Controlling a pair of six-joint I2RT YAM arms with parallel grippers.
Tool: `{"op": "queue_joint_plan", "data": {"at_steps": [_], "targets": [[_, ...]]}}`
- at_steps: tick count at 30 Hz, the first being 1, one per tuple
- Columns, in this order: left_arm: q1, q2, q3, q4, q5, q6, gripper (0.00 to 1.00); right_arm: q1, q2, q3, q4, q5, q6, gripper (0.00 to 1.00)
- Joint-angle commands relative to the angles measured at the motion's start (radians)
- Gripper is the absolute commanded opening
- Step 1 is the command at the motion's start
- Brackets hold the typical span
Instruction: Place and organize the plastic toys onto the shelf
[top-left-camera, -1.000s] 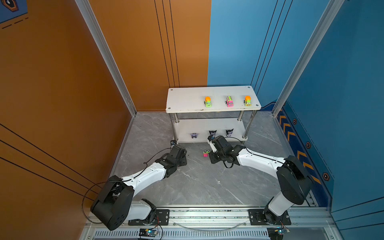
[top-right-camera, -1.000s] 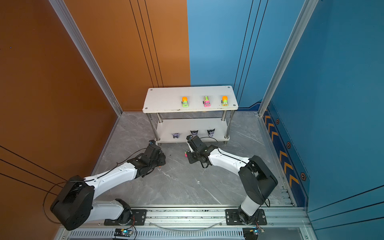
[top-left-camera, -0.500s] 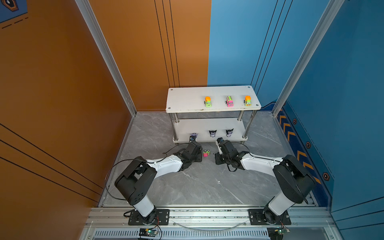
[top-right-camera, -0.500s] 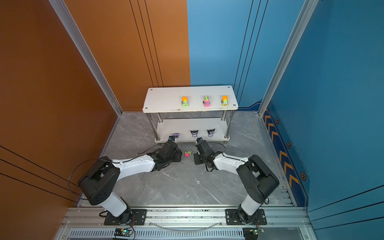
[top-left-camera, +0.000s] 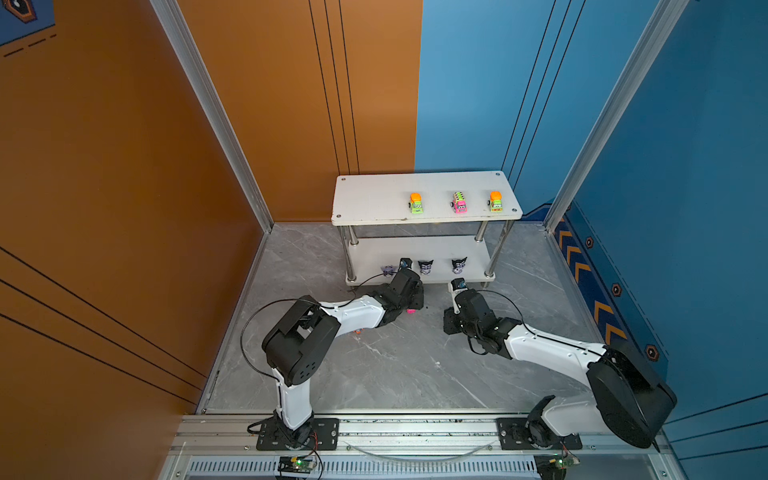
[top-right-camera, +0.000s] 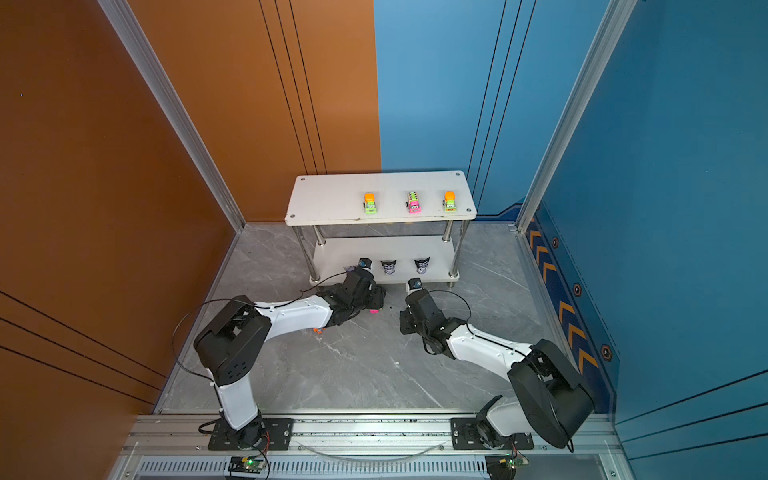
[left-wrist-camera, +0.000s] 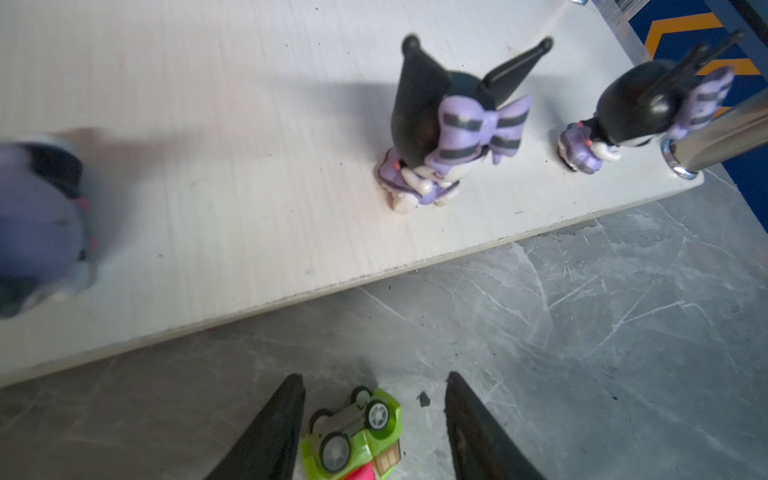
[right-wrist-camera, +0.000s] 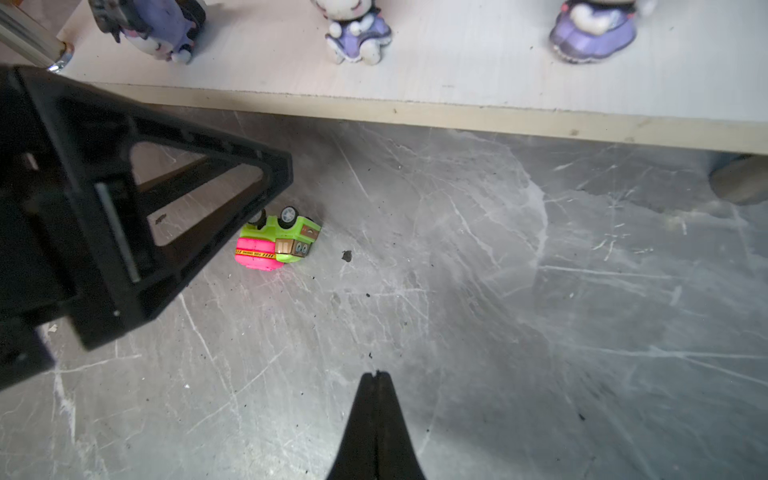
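Note:
A green and pink toy truck (right-wrist-camera: 278, 243) lies overturned on the grey floor in front of the shelf (top-left-camera: 374, 199). My left gripper (left-wrist-camera: 374, 376) is open and straddles the truck (left-wrist-camera: 357, 432), its fingers apart from it. My right gripper (right-wrist-camera: 376, 374) is shut and empty, over the floor to the truck's right. Three neon trucks (top-left-camera: 459, 202) stand in a row on the top tier. On the lower tier (left-wrist-camera: 232, 232) are three black and purple figurines (top-left-camera: 426, 267); the left one (right-wrist-camera: 145, 25) leans over. A small orange piece (top-left-camera: 358, 331) peeks from under my left forearm.
The shelf stands along the back wall, where its orange and blue halves meet. A chrome post (left-wrist-camera: 723, 133) and a foot (right-wrist-camera: 739, 178) mark the shelf's corners. A metal rail (top-left-camera: 415, 432) runs along the front edge.
My left arm has swung in from the left and now has its open gripper over the truck. My right gripper has drawn back to the right, away from the truck. The truck has stayed put.

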Motion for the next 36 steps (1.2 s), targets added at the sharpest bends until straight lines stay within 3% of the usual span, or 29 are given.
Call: {"op": "queue_joint_plan", "data": {"at_steps": [1,18,28,36], "targets": [[-0.018,0.021,0.022,-0.025,0.000,0.017,0.56,-0.002,-0.032,-0.011,-0.020,0.039,0.014,0.00],[-0.061,0.031,-0.026,-0.077,-0.029,-0.016,0.57,-0.009,-0.078,-0.019,-0.036,0.040,0.021,0.00],[-0.107,0.005,-0.033,-0.074,0.055,-0.053,0.55,-0.020,-0.107,-0.031,-0.053,0.062,0.016,0.00],[-0.179,-0.040,-0.050,-0.068,0.147,-0.108,0.54,-0.094,-0.158,-0.031,-0.082,0.063,0.010,0.00]]}}
